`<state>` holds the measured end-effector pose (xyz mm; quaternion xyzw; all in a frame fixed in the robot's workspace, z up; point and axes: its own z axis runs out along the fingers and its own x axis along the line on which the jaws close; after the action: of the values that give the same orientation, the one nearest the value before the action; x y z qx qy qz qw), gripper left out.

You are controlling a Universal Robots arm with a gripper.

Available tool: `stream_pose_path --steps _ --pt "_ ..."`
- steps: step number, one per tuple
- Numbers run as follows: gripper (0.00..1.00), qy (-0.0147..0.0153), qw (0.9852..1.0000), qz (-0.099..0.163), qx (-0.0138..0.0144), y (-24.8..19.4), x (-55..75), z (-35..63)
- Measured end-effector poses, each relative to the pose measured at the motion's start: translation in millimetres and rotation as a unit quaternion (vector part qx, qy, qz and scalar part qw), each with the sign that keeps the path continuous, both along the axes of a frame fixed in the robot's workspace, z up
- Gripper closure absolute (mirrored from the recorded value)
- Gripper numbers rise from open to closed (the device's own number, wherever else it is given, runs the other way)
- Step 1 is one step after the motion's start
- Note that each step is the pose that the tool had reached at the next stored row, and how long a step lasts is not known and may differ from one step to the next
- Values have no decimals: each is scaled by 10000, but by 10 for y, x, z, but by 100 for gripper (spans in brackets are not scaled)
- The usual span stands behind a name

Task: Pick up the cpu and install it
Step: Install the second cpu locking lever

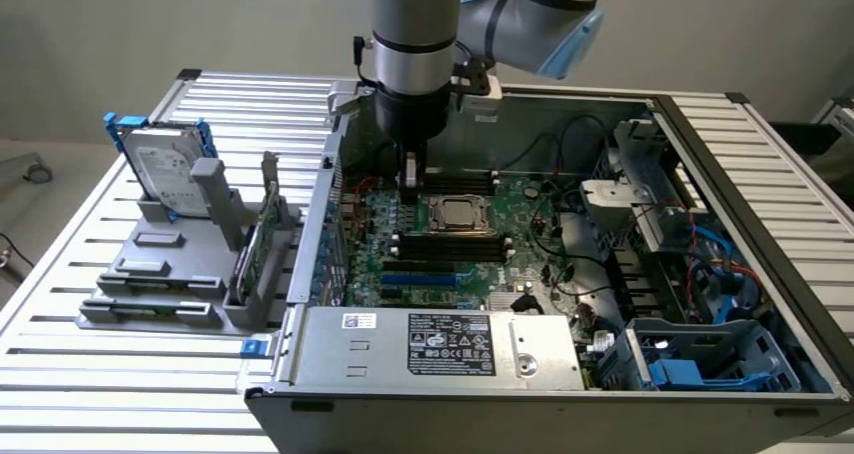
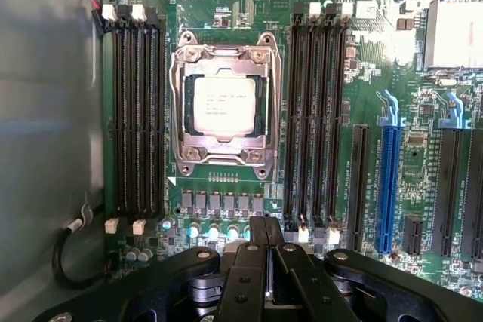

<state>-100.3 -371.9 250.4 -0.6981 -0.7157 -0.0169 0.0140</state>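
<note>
Hand: my black two-fingered hand (image 2: 266,250) is pressed fully together with nothing between the fingers; it hangs inside the open computer case (image 1: 747,134), just above the green motherboard (image 2: 377,73) beside the socket.
Cpu: the small flat square chip with a dull silver-grey metal top (image 2: 224,105) already lies seated in the steel-framed socket (image 2: 181,111), between two banks of long black memory slots (image 2: 313,111). In the exterior view I see it (image 1: 454,212) near the middle of the board.
Task state: by my reading the chip is placed; I hold nothing.
Handling: I judge it light, stiff and smooth on top, so slippery under bare pads. Its underside is likely delicate, so I would take it only by two opposite edges, gently, kept level.
Counter: the slatted metal counter (image 1: 80,274) carries a grey holder rack (image 1: 160,274) with a silver rectangular hard drive (image 1: 167,164) standing upright in it.
Hidden: my fingertips' contact with the board is hard to judge. The print on the chip's lid is too faint to read. Whether the socket frame is latched I cannot tell.
</note>
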Motion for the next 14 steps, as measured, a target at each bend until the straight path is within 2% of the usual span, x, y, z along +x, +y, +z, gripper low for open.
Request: stream_pose_path --steps 4,8,9,10,14 --pt "89 -9 9999 121 -51 65 0 0" --pt "89 -43 9998 176 -94 150 0 1" --pt "89 -59 9998 177 -97 153 -1 1" --pt "89 -63 9998 177 -96 153 0 1" --pt "89 -63 9998 178 -97 153 0 1"
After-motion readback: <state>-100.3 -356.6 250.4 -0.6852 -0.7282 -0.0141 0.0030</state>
